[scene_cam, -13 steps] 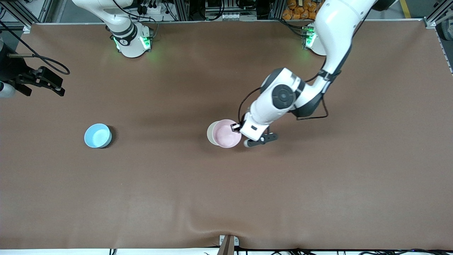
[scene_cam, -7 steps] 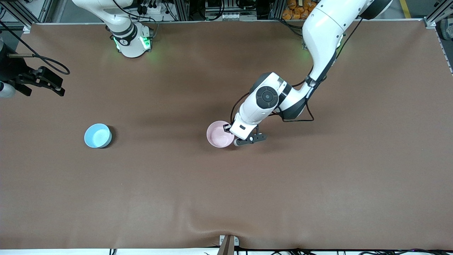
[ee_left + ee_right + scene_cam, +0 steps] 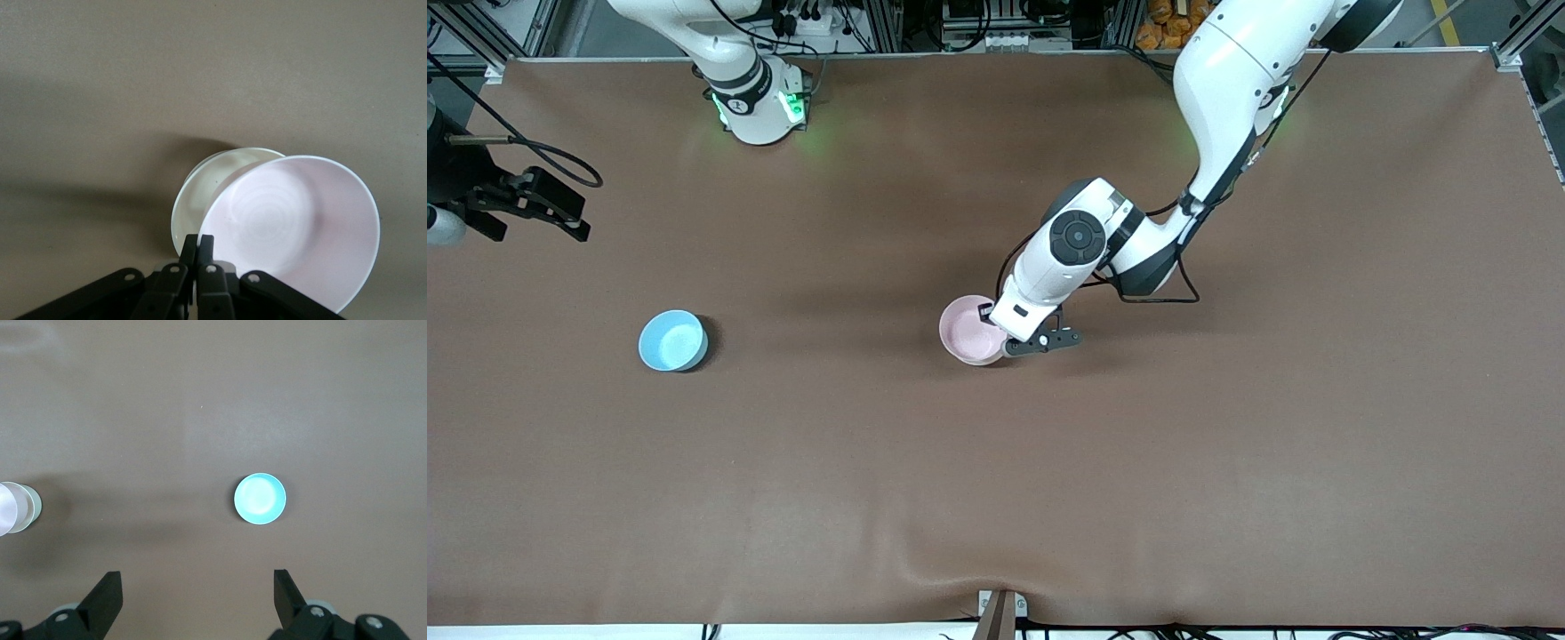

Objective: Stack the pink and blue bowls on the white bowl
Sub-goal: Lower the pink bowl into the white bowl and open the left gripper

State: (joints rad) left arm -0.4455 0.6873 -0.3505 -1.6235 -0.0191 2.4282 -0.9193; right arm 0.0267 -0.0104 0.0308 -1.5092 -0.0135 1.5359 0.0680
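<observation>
My left gripper is shut on the rim of the pale pink bowl and holds it tilted over the white bowl. The front view hides the white bowl under the pink one. In the left wrist view the off-white bowl sticks out from beneath the pink bowl, with my gripper pinching the pink rim. The light blue bowl stands alone on the table toward the right arm's end and also shows in the right wrist view. My right gripper is open and empty, waiting high above the table.
The brown table cover is bare around the bowls. The arm bases stand along the table's edge farthest from the front camera. A small bracket sits at the table edge nearest to that camera.
My left gripper has carried the pink bowl toward the right arm's end, from beside the white bowl to over it, so the white bowl no longer shows in the front view. The right arm has not moved.
</observation>
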